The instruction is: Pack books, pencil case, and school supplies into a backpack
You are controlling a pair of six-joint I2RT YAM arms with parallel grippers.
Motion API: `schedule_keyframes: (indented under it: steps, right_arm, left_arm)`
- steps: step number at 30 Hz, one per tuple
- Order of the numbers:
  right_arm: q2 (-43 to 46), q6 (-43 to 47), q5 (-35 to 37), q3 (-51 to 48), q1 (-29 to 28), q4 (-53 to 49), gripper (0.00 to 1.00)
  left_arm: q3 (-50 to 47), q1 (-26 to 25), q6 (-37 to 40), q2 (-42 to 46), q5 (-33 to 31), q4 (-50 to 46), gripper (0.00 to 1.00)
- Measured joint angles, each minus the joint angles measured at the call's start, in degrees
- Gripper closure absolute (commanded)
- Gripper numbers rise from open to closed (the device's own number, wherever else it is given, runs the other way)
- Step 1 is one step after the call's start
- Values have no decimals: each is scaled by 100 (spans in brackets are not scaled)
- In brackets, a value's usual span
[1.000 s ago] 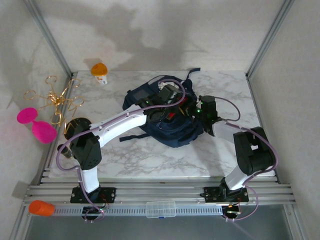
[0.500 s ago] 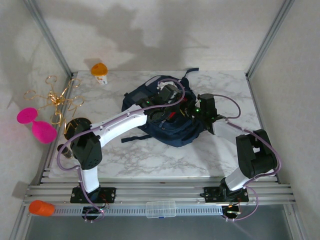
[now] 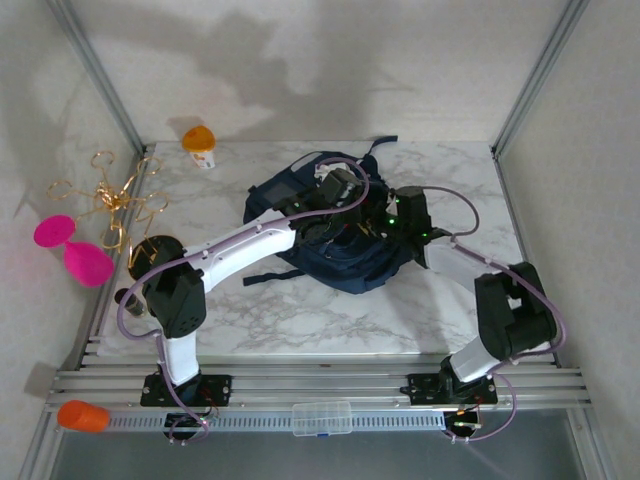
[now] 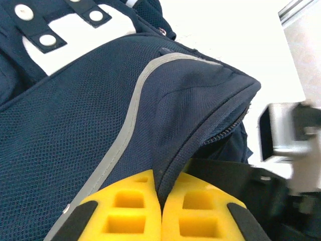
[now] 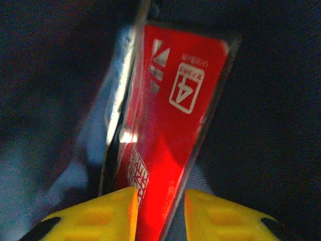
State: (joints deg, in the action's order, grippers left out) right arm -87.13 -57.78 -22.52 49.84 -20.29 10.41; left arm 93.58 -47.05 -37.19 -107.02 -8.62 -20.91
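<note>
Patience pays: with your left pincer point(image 4: 160, 213) clenched on the backpack point(image 4: 75, 130) rim near the counter's point(image 3: 300, 315) far edge, and your right pincer point(image 5: 160, 213) parted astride the red supplies box point(image 5: 175, 110) inside, spread wider, then withdraw straight.

Backpack point(image 3: 330, 255) on table point(image 3: 300, 310), toward rear; box point(image 5: 170, 125) inside backpack, pouch point(image 5: 83, 150) beside it; small container point(image 3: 198, 141) at far-left corner.

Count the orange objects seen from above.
2: an orange capped object at the table's far-left corner, and an orange cup on the near rail's left end. The backpack may hide more.
</note>
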Motion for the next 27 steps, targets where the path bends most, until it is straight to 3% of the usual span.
schedule_keyframes:
  steps: [5,12,15,19,22,27]
  right_arm:
    - [1104,688,138,-175,863,-881,62]
    - [1757,1784,372,-138,1158,-2221,58]
    - [1878,2094,629,-105,1045,-2743,55]
    - [1930,2341,1082,136,439,-3366,52]
    - [1897,2396,1484,330,-356,-3665,50]
    - [1504,2258,2028,535,-1635,-3995,47]
  left_arm:
    - [-164,4,-127,-33,267,273,93]
    - [-387,26,-131,26,1093,592,60]
    - [-1102,35,-133,645,1390,885,53]
    - [-2133,136,-385,1781,1545,1276,47]
    - [-2922,365,-804,2481,1530,1674,47]
    - [-4319,704,-1805,2728,1486,2529,47]
